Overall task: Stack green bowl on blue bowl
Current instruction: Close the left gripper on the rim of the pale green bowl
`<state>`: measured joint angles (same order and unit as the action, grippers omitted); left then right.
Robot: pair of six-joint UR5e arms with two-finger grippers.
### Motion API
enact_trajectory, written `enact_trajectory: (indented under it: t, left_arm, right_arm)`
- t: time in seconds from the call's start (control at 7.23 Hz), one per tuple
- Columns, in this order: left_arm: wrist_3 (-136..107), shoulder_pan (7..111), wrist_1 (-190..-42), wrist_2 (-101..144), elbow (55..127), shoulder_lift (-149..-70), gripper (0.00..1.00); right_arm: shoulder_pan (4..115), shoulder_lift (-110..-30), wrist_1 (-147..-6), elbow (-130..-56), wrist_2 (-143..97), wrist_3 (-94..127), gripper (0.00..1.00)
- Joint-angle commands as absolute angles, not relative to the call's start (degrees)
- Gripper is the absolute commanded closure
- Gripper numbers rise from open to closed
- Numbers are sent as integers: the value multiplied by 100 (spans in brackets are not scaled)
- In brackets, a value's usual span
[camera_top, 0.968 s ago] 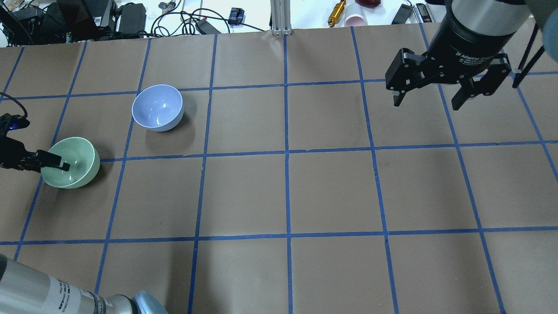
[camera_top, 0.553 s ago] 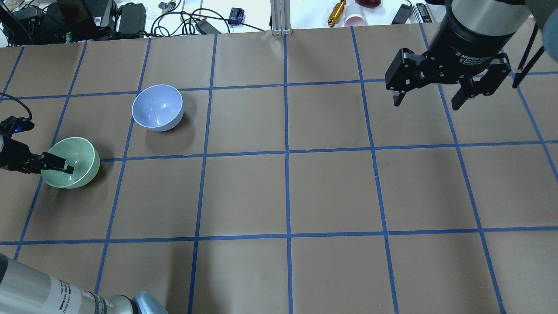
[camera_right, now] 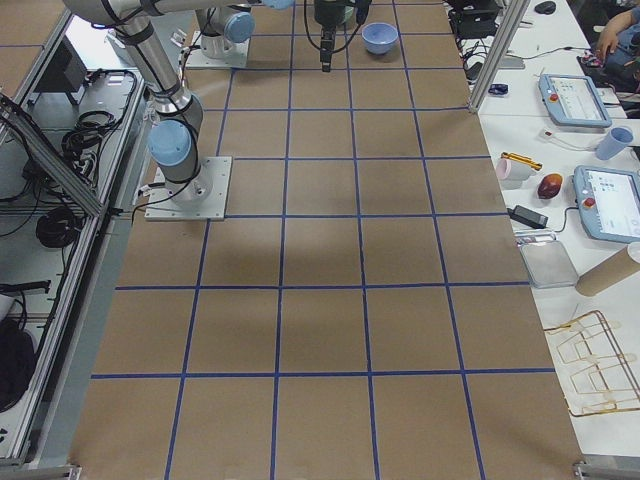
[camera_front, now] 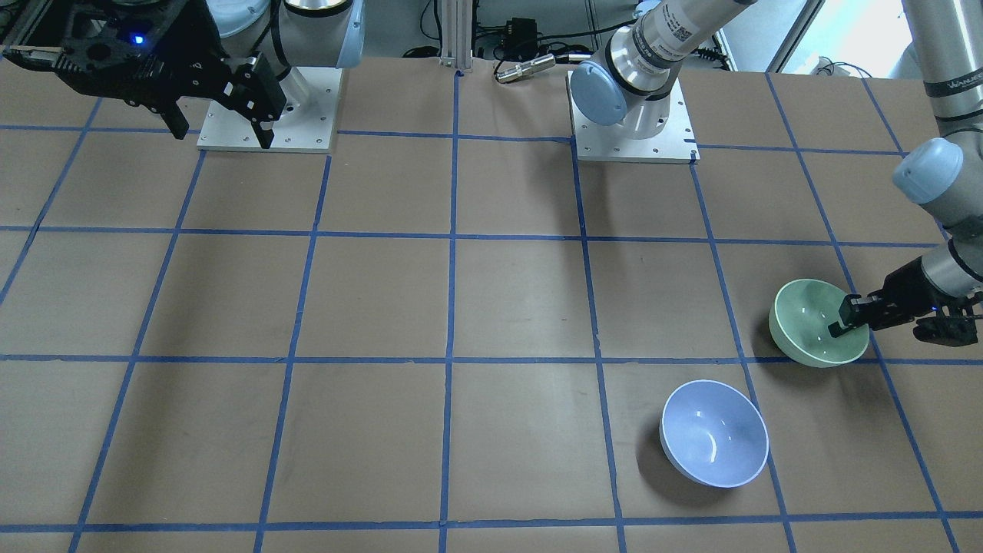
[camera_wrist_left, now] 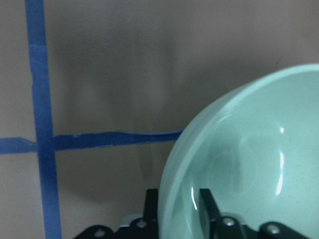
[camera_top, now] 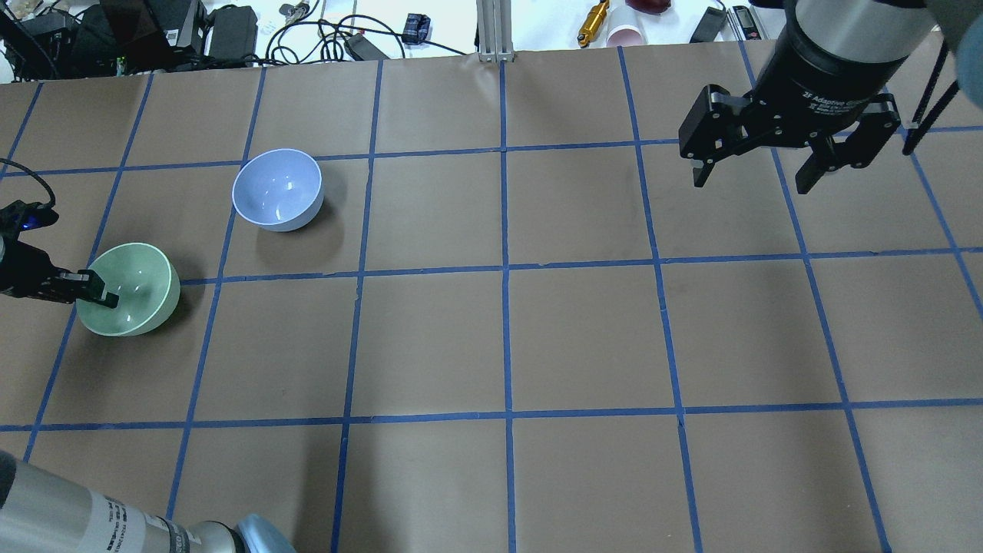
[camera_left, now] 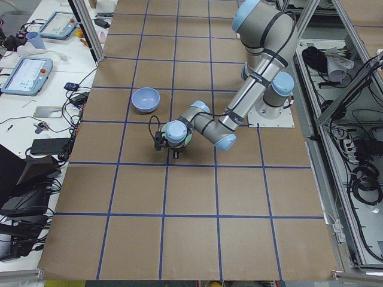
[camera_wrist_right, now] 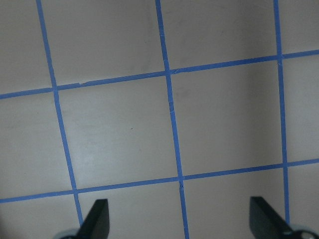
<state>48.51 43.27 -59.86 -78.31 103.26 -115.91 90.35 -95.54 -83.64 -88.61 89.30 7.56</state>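
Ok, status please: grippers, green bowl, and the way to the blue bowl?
Left gripper shut on rim of green bowl, one finger inside. Right gripper open, far off, empty. Blue bowl upright, apart; nothing between the bowls.

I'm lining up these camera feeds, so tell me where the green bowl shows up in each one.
Front-facing: green bowl at the right.
Overhead: near the left edge.
Exterior left: centre-left, mostly hidden behind the left arm.
Exterior right: cannot make it out at the top edge.
Left wrist: fills the lower right.
Right wrist: not in it.
Shared landmark: the blue bowl near it.
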Motion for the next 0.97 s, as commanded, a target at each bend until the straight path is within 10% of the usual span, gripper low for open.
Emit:
enact_trajectory:
  t: [0.0, 0.83]
  left_arm:
    - [4860, 4324, -5994, -7831, 10327, -11584, 100]
    - [4860, 4333, -6038, -7813, 10239, -11497, 100]
  right_arm:
    - [9035, -9554, -8367, -8859, 8930, 756, 0]
    - [9035, -9554, -8367, -8868, 8930, 756, 0]
